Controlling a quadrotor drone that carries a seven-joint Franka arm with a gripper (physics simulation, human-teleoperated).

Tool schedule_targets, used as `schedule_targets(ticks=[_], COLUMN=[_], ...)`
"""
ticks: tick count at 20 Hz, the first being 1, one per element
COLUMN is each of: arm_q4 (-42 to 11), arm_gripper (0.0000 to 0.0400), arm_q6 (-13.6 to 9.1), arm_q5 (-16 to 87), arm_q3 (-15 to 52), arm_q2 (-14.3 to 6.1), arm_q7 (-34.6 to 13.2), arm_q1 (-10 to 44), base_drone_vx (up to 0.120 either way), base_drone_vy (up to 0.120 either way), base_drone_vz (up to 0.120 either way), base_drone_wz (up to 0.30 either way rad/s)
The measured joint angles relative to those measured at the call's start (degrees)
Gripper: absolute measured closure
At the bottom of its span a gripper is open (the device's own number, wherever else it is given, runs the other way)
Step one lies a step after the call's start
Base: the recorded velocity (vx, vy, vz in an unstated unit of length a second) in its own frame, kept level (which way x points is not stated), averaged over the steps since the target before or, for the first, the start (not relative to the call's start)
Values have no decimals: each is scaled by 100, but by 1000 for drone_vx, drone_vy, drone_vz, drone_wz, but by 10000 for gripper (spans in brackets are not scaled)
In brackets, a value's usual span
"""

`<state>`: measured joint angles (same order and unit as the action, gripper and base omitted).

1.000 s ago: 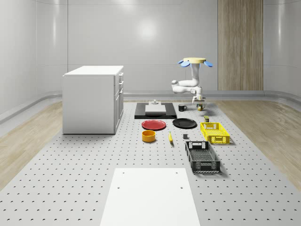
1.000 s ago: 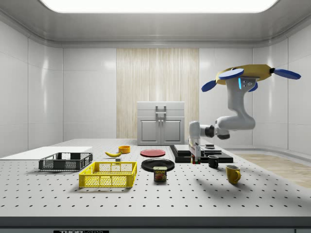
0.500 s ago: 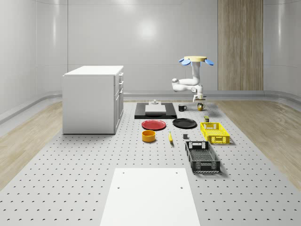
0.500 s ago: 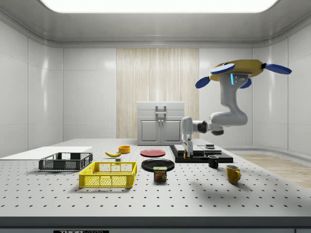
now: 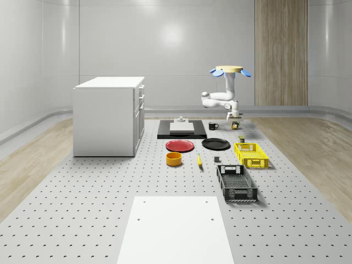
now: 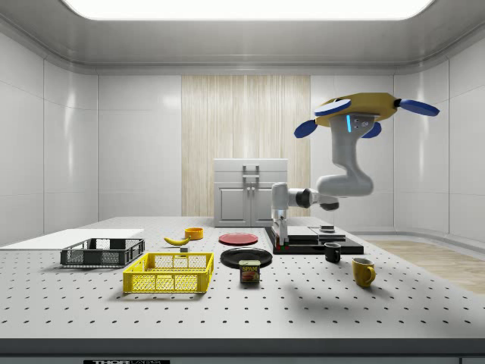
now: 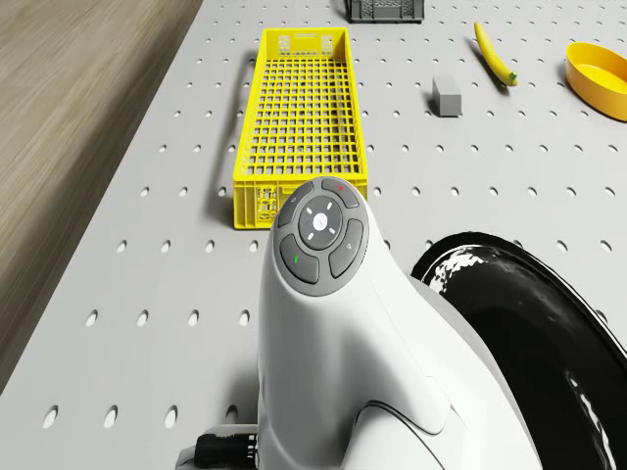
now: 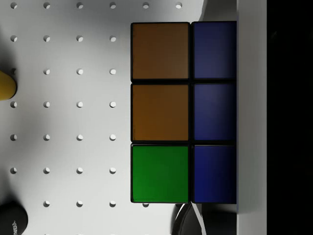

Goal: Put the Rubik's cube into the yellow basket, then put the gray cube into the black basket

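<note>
Midair, gripper [image 6: 281, 244] clenched on Rubik's cube [image 8: 183, 112], drone [image 6: 356, 110] hovering past the yellow basket's [image 6: 169, 273] far end
Rigid, light, smooth-faced cube; flat opposite faces give the surest hold, corners may slip

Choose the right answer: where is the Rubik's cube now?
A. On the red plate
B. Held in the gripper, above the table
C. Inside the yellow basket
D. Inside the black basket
B: the Rubik's cube sits in the gripper, raised above the table.

Rubik's cube [image 8: 183, 112] aloft; gray cube [image 7: 446, 96] beside yellow basket [image 7: 303, 116].
</note>
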<state>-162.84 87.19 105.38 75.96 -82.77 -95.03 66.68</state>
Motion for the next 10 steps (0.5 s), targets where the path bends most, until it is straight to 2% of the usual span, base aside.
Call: schedule_targets(ticks=[10], arm_q4=[5], arm_gripper=[75], arm_q6=[99], arm_q5=[-46], arm_q3=[16], arm_q2=[-107], arm_q7=[-23], arm_q1=[28], base_drone_vx=[120], base_drone_vy=[0], base_drone_vz=[0], base_drone_wz=[0])
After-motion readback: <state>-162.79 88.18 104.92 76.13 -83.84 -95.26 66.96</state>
